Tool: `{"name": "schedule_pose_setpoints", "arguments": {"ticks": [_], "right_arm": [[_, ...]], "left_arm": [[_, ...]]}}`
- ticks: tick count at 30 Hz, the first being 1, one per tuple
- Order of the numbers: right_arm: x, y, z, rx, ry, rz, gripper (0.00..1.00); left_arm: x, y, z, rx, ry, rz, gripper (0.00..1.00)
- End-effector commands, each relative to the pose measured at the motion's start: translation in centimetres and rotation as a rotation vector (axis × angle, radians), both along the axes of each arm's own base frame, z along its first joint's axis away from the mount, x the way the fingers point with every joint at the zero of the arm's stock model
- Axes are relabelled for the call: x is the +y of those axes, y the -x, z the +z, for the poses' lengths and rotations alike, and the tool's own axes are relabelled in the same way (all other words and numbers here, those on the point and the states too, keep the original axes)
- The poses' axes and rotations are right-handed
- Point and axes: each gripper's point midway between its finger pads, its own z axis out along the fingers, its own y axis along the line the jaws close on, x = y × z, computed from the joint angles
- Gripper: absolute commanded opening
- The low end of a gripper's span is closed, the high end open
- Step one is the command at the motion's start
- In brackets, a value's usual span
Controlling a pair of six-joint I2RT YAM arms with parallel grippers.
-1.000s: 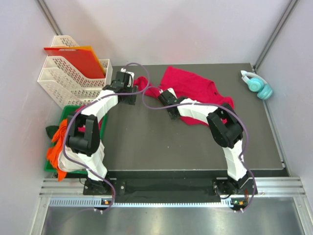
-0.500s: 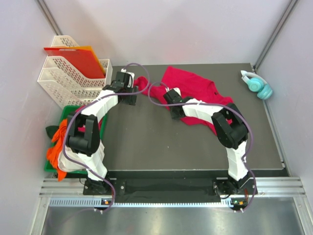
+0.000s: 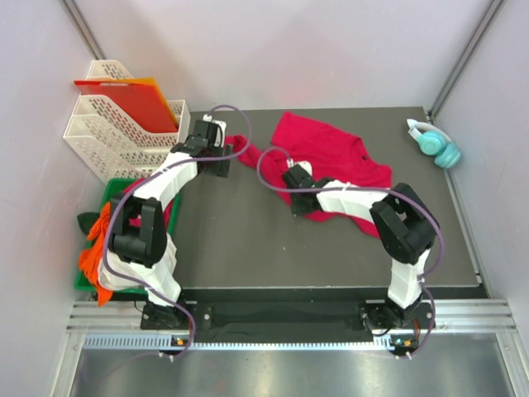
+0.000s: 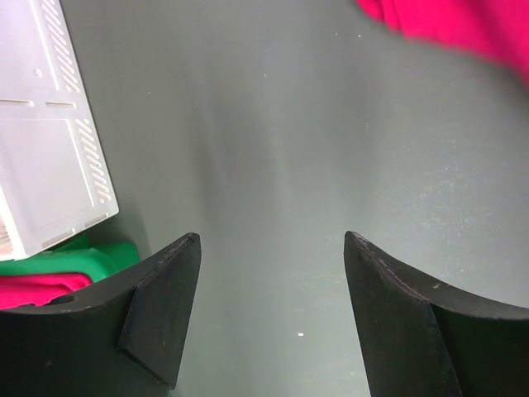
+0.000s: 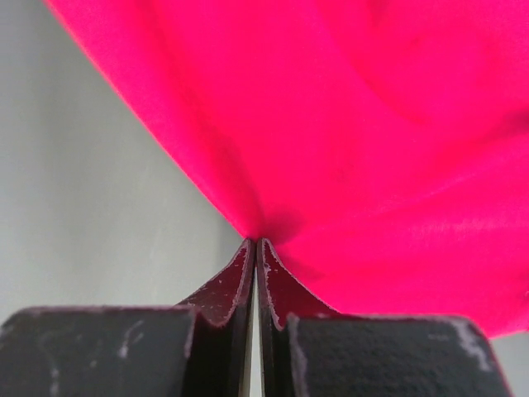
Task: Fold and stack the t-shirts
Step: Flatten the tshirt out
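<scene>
The crimson-red t-shirt (image 3: 331, 153) lies crumpled at the back middle of the dark table (image 3: 248, 248). One sleeve (image 3: 240, 147) trails left. My right gripper (image 3: 297, 201) is shut on the shirt's near-left edge; in the right wrist view the closed fingertips (image 5: 258, 241) pinch the red cloth (image 5: 372, 124). My left gripper (image 3: 218, 165) is open and empty just left of the sleeve, above bare table (image 4: 271, 240), with the shirt (image 4: 463, 25) at the top right of its view. Orange and other shirts (image 3: 95, 248) lie heaped in the green bin (image 3: 116, 186).
White perforated trays (image 3: 124, 132) with the stiff red-orange sheet (image 3: 132, 99) stand at the back left, close to my left gripper; the tray wall (image 4: 41, 124) and green bin (image 4: 91, 256) show in the left wrist view. Teal headphones (image 3: 434, 142) lie at the back right.
My right gripper has moved toward the near side and slightly right, dragging the shirt's edge with it. The left arm has barely moved.
</scene>
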Motion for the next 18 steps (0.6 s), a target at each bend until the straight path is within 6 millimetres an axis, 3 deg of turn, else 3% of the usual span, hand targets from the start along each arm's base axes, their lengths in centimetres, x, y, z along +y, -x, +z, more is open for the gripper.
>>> {"name": "schedule_pose_setpoints", "arguments": {"ticks": [1,5,8,14,17,18], "right_arm": [[1.1,10.9,-1.5,0.197,0.025,0.101,0.0],[3.2,17.8,-1.2,0.259,0.034,0.19,0.0],[4.4,21.8,-0.8,0.29,0.05,0.241,0.0],[5.2,26.0,0.8,0.321,0.052,0.273,0.0],[5.1,26.1,2.3,0.292,0.051,0.273,0.0],[5.8,25.3,3.9,0.251,0.02,0.27,0.0]], "left_arm": [[-0.1,0.7,3.1,-0.058,0.034,-0.004,0.75],[-0.3,0.7,3.8,-0.075,0.049,-0.007,0.75],[-0.3,0.7,4.2,-0.082,0.055,-0.007,0.75],[-0.3,0.8,4.5,-0.087,0.053,-0.008,0.75],[-0.2,0.9,4.3,-0.085,0.05,-0.006,0.75],[-0.2,1.0,4.1,-0.081,0.05,-0.007,0.75]]}}
